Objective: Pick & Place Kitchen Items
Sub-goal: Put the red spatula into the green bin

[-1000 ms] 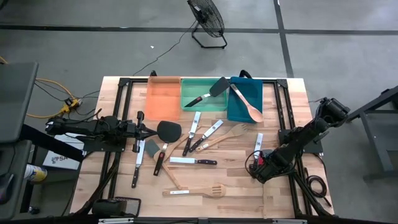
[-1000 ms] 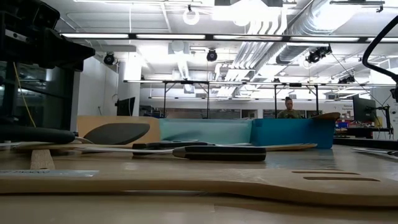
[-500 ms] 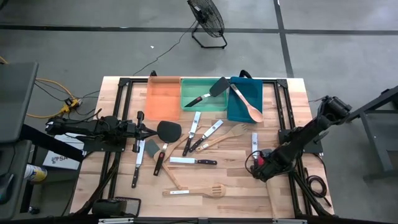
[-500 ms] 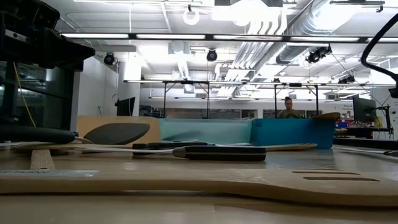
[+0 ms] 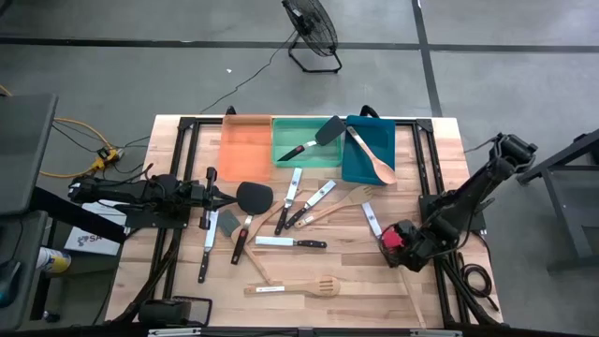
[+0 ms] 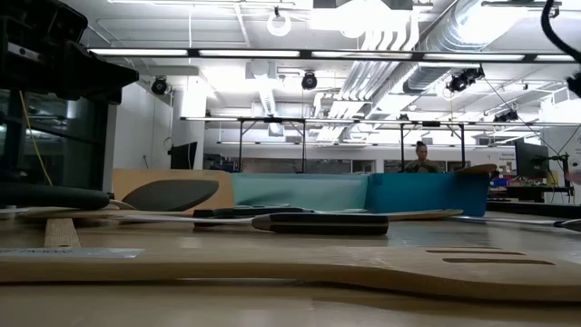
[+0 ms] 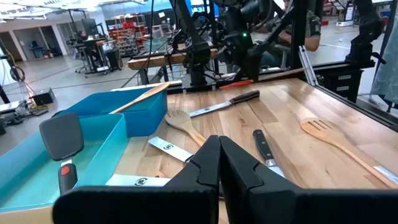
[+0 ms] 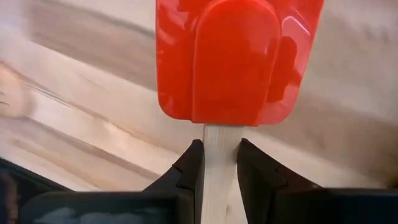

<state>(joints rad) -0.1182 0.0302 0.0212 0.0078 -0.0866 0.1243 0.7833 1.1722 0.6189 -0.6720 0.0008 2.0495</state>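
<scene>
A: Start at the left. What is the left gripper (image 5: 217, 196) doing?

B: It waits well above the left half of the table, fingers pressed together on nothing. The black spatula (image 5: 253, 197) lies just beside its tip, and knives lie scattered near it.

A: Then the middle?

B: Loose utensils, with a slotted wooden turner (image 5: 292, 286) near the front edge. At the back stand the orange tray (image 5: 246, 140), green tray (image 5: 304, 142) and blue tray (image 5: 368, 154). A wooden spoon (image 5: 372, 154) already rests in the blue one.

A: And the right side?

B: The right gripper (image 8: 217, 163) is clamped on the pale wooden handle of the red spatula (image 8: 236, 59), just under the red head. From overhead the head (image 5: 392, 237) shows at the gripper's tip, over the table's right half.

A: Which way does its long axis run?

B: Straight out ahead of the fingers, head leading, handle running back between them.

A: So where do the trays lie from there?

B: Toward the back. The blue tray is nearest, so I judge the right arm should carry the spatula back and slightly leftward.
</scene>
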